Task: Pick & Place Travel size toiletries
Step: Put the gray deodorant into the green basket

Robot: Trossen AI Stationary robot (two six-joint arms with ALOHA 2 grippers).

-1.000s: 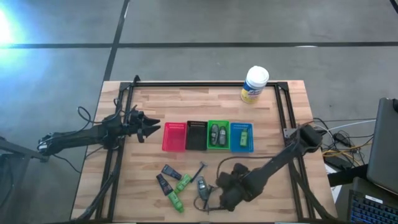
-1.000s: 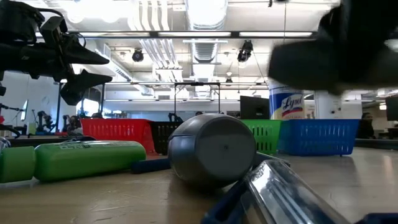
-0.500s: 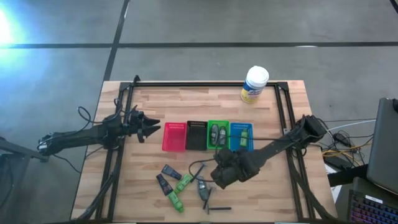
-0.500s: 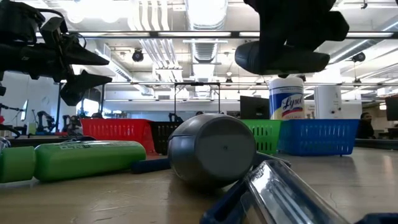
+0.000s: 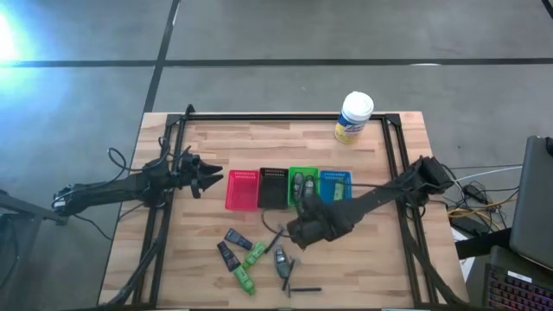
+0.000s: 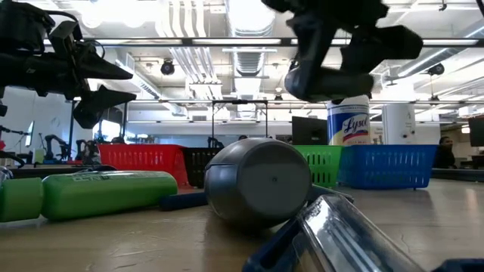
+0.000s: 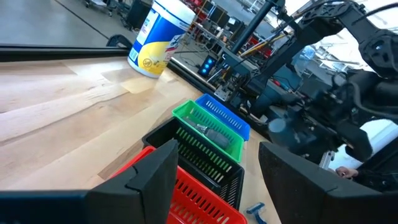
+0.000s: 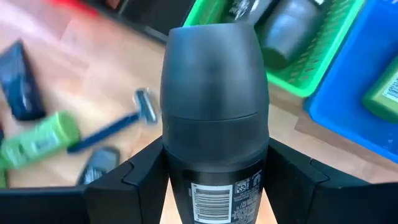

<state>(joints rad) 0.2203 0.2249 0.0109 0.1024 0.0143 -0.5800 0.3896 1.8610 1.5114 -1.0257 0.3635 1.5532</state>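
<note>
The right claw (image 8: 214, 180) is clamped on a grey oval bottle (image 8: 214, 118), which stands up between its two dark fingers (image 8: 134, 180) with a barcode label showing near their tips. In the high view this claw (image 5: 304, 226) hangs above the table (image 5: 207, 147), just in front of the green bin (image 5: 303, 171) and beside the blue bin (image 5: 335, 204). From the right wrist, the green bin (image 8: 323, 68) lies just past the held bottle's cap, with two more grey bottles (image 8: 286, 31) lying in it, and the blue bin (image 8: 339, 115) next to it holds a green tube (image 8: 384, 93). Below the claw, loose on the wood, lie a thin razor (image 8: 118, 127), a green tube (image 8: 40, 142) and a dark tube (image 8: 22, 81). The high view shows that loose cluster near the table's front edge: dark tubes (image 5: 232, 244), green tubes (image 5: 249, 263), another grey bottle (image 5: 281, 259) and a black stick (image 5: 304, 290). The red bin (image 5: 243, 190) and black bin (image 5: 273, 188) stand in the same row as the other two bins. The left claw (image 5: 207, 177) waits off beside the red bin, fingers about half open. A white-and-yellow canister (image 5: 353, 117) stands at the far edge.
</note>
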